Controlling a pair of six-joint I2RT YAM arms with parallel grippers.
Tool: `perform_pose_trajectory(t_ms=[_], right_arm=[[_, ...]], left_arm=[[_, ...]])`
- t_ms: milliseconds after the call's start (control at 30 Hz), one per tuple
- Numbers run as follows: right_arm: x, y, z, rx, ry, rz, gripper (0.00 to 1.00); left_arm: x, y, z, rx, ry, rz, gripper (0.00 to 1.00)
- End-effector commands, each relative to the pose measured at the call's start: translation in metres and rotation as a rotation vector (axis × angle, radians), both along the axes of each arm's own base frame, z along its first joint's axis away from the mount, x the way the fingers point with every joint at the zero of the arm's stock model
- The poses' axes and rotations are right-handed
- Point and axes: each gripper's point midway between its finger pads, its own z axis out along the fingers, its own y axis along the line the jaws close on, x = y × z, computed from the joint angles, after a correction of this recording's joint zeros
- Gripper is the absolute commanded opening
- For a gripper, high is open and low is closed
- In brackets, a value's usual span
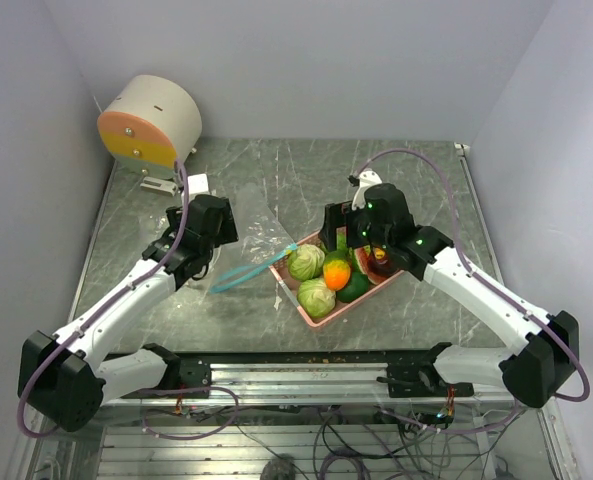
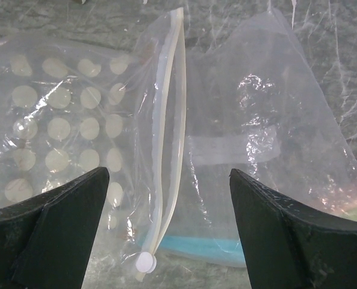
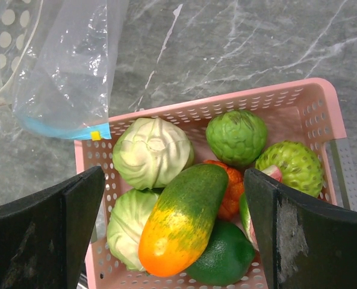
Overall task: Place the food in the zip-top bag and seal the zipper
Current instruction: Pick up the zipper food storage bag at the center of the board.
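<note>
Cables (image 1: 276, 425) trail along the near edge, and from the two bases there the white arms reach out over the grey marbled tabletop (image 1: 276, 180). On the right arm (image 1: 476, 290) the jaws stand wide above a pink perforated basket (image 3: 310, 114) with nothing between them. All the food I can see lies piled in that basket: two pale green cabbages (image 3: 151, 150) (image 3: 127, 226) on the side nearer the bag, a long mango-like piece (image 3: 181, 220) running from green to orange across the middle, a smooth dark green fruit (image 3: 223, 259) under its lower end, a knobbly orange piece (image 3: 231, 192) tucked behind it, and two bumpy green fruits (image 3: 237, 135) (image 3: 292, 165) towards the far side. Just beside the basket, on the left arm's side, the clear zip-top bag (image 2: 256, 120) lies crinkled and flat on the stone. Its teal zipper (image 1: 241, 272) bows towards the basket and looks parted; whether its end touches the pink corner I cannot tell. On the left arm (image 1: 126, 300) the jaws also stand wide, hanging over the bag and gripping nothing. Next to the bag lies more clear plastic printed with pale dots (image 2: 58, 126), edged by a whitish strip (image 2: 169, 138). At the back left sits a white drum with an orange and yellow face (image 1: 151, 125).
</note>
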Motion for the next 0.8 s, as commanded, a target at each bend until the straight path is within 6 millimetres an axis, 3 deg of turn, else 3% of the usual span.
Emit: perform_pose_trajectory(t_ms=[0,333,767], right_arm=[[0.003,-0.004,0.006,0.007,-0.032,0.002,1.0],[0.005,-0.003,0.007,0.035,-0.038,0.012,1.0],[0.006,-0.009,-0.023,0.003,0.015,0.006,1.0]], left_arm=[[0.011,0.0,0.016,-0.04,-0.075,0.031,0.93],[0.018,0.022,-0.004,0.063,-0.029,0.138,0.92],[0.047,0.025,-0.039,0.123,-0.017,0.187,0.82]])
